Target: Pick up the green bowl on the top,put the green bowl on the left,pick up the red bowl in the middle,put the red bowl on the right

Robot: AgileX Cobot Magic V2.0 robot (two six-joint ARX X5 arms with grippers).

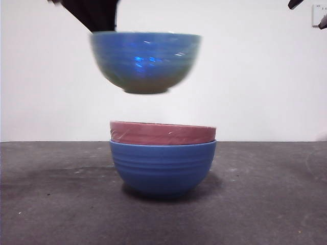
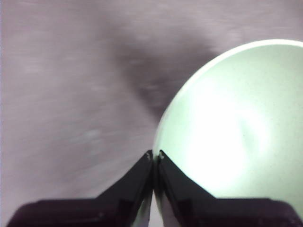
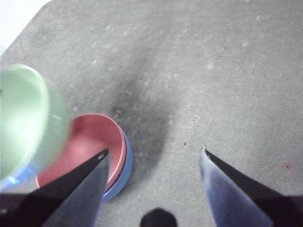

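**Asker:** Three bowls, is that right? Where is the green one?

**Describer:** Yes, three. The green bowl (image 1: pixel 145 61) hangs in the air, upright, directly above the other two and clear of them. In the front view its glossy ribbed outside looks bluish and blurred. The left end effector (image 2: pixel 154 156) pinches its rim, one jaw inside and one outside, pressed together on the wall.

**Asker:** And below?

**Describer:** The red bowl (image 1: pixel 162 133) sits nested inside a blue bowl (image 1: pixel 162 168) on the dark grey table (image 1: pixel 51 204). Only its upper band shows above the blue rim.

**Asker:** How will the green bowl handle?

**Describer:** It looks rigid and slick, probably light. Held by one edge only, it could tip or slip, so a firm rim pinch seems the sensible hold. The rim is also the only reachable part of the red bowl.

**Asker:** The other arm?

**Describer:** The right end effector (image 3: pixel 154 156) waits above the table beside the stack, jaws spread, holding nothing.
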